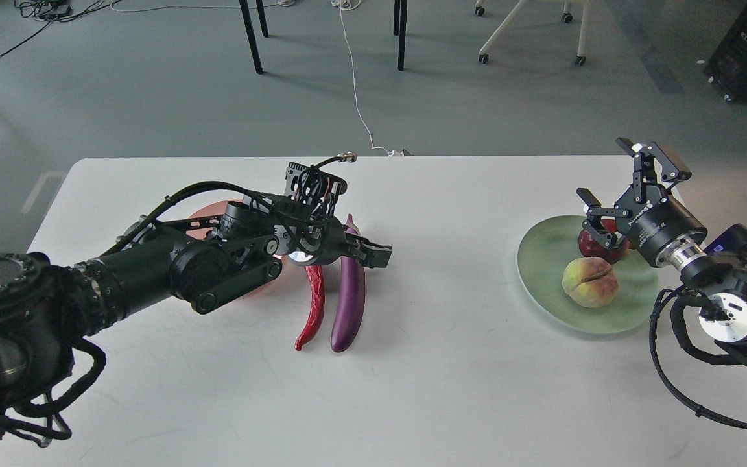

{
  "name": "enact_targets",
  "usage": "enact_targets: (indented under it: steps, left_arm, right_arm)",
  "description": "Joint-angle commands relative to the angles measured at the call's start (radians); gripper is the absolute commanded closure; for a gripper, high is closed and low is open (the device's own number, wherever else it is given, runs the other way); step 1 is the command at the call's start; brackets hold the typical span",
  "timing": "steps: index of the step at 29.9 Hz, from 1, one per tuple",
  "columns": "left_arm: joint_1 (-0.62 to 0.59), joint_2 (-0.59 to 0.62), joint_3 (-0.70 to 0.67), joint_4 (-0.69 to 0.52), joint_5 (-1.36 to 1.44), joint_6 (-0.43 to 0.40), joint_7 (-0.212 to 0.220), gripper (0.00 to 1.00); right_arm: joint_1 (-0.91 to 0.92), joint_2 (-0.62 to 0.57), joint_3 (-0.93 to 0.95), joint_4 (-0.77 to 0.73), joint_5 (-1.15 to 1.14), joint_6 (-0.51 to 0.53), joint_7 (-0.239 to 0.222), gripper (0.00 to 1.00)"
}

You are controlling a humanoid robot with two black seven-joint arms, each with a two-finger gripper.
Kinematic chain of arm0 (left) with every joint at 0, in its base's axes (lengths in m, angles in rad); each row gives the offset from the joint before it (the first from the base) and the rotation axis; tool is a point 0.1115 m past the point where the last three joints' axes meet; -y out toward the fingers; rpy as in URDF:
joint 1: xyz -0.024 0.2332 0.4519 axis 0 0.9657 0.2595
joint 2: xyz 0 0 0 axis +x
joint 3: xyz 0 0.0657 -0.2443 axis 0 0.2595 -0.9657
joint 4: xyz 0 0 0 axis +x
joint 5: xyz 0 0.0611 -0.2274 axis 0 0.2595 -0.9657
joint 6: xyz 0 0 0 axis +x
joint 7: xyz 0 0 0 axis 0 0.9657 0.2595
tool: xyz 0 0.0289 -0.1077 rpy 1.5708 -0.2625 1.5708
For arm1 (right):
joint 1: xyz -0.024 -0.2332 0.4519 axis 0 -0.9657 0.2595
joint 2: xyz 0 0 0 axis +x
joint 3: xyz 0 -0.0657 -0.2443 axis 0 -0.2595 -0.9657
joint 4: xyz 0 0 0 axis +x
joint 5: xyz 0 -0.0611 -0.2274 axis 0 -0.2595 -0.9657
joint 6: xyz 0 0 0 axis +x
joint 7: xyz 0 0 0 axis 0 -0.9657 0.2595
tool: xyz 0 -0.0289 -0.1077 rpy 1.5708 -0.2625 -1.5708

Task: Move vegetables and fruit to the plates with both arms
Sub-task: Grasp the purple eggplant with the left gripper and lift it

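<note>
The purple eggplant [351, 305] and the red chili pepper [314, 305] lie side by side on the white table, left of centre. My left gripper [368, 251] is low over the eggplant's far end; its fingers are dark and cannot be told apart. The pink plate [208, 211] is mostly hidden behind my left arm. The pale green plate [542, 259] at the right holds the peach [589, 282] and the pomegranate [594, 245]. My right gripper [620, 178] is wide open and empty, just above the pomegranate.
The white table [451, 376] has its far edge just beyond my left wrist. Beyond it are table legs [401, 39], a chair base [529, 32] and a white cable [357, 97] on the grey floor.
</note>
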Motion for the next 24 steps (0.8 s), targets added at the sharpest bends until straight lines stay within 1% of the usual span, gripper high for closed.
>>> enact_targets:
  steps: [1,11,17,20,21,22,23,24]
  left_arm:
    - [0.001,0.001,0.000,0.019,-0.001,-0.001,0.001,0.02]
    - [0.015,-0.003,-0.002,0.027,-0.023,-0.003,0.001,0.02]
    - [0.044,-0.011,-0.002,0.027,-0.044,-0.001,0.001,0.06]
    - [0.051,-0.011,-0.003,0.027,-0.047,-0.003,0.001,0.17]
    - [0.051,-0.011,-0.008,0.025,-0.052,-0.004,0.003,0.24]
    - [0.051,-0.012,-0.008,0.024,-0.063,-0.006,0.006,0.33]
    - [0.049,-0.012,-0.006,0.022,-0.084,-0.007,0.011,0.45]
    - [0.049,-0.017,-0.005,0.022,-0.107,-0.006,0.023,0.60]
  right_arm:
    - [-0.007,-0.001,0.001,0.000,0.000,0.000,0.000,0.02]
    - [-0.018,-0.001,0.002,0.003,0.000,0.003,0.000,0.02]
    - [-0.018,-0.001,0.013,0.003,0.000,0.003,0.000,0.02]
    - [-0.018,-0.003,0.013,0.003,0.000,0.003,0.000,0.02]
    - [-0.018,-0.005,0.013,0.003,0.000,0.003,0.000,0.02]
    - [-0.018,-0.008,0.014,0.003,0.000,0.003,0.000,0.02]
    - [-0.019,-0.008,0.014,0.003,0.000,0.003,0.000,0.02]
    - [-0.019,-0.008,0.014,0.005,0.000,0.003,0.000,0.02]
